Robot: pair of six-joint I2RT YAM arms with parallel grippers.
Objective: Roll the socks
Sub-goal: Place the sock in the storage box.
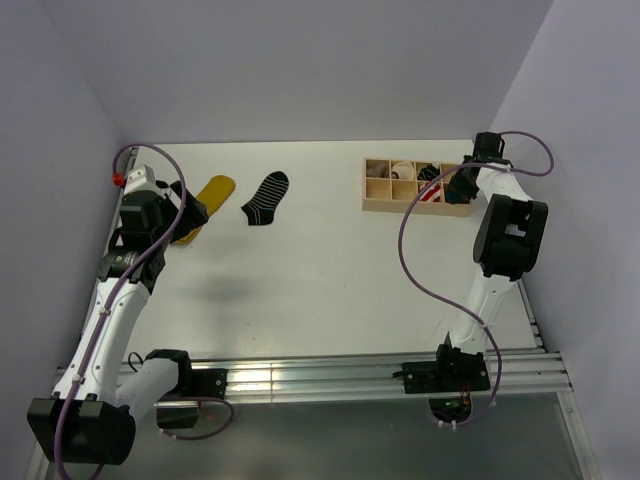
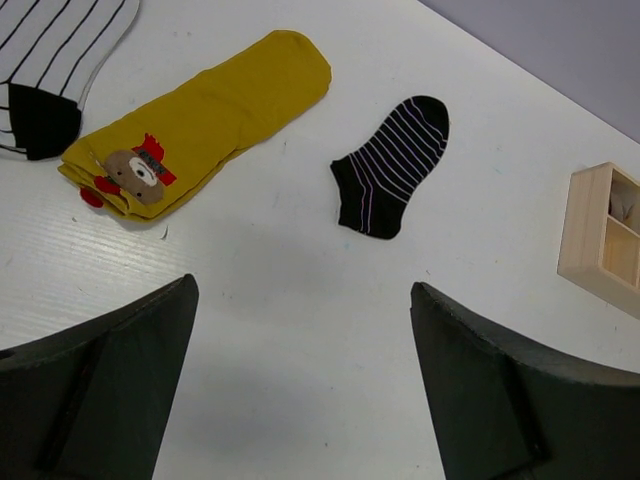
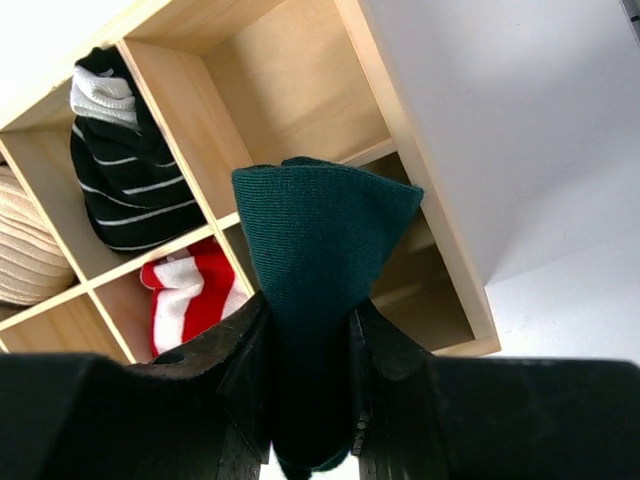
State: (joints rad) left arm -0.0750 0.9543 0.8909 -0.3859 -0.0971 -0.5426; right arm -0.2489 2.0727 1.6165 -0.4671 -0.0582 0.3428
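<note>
My right gripper (image 3: 310, 345) is shut on a dark green sock (image 3: 320, 235) and holds it over the right end of the wooden compartment box (image 3: 420, 170), above an empty cell. A red-and-white striped sock (image 3: 190, 295) and a rolled black sock with white stripes (image 3: 125, 175) fill nearby cells. My left gripper (image 2: 303, 295) is open and empty above the table, near a flat black sock with thin stripes (image 2: 390, 165), which also shows in the top view (image 1: 265, 198). The right gripper shows in the top view (image 1: 462, 186) over the box (image 1: 380, 205).
A yellow sock with a bear figure (image 2: 200, 115) lies left of the black sock, partly under my left arm in the top view (image 1: 212, 190). A white striped sock with a black toe (image 2: 50, 60) lies at the far left. A beige sock (image 3: 25, 250) sits in another cell.
</note>
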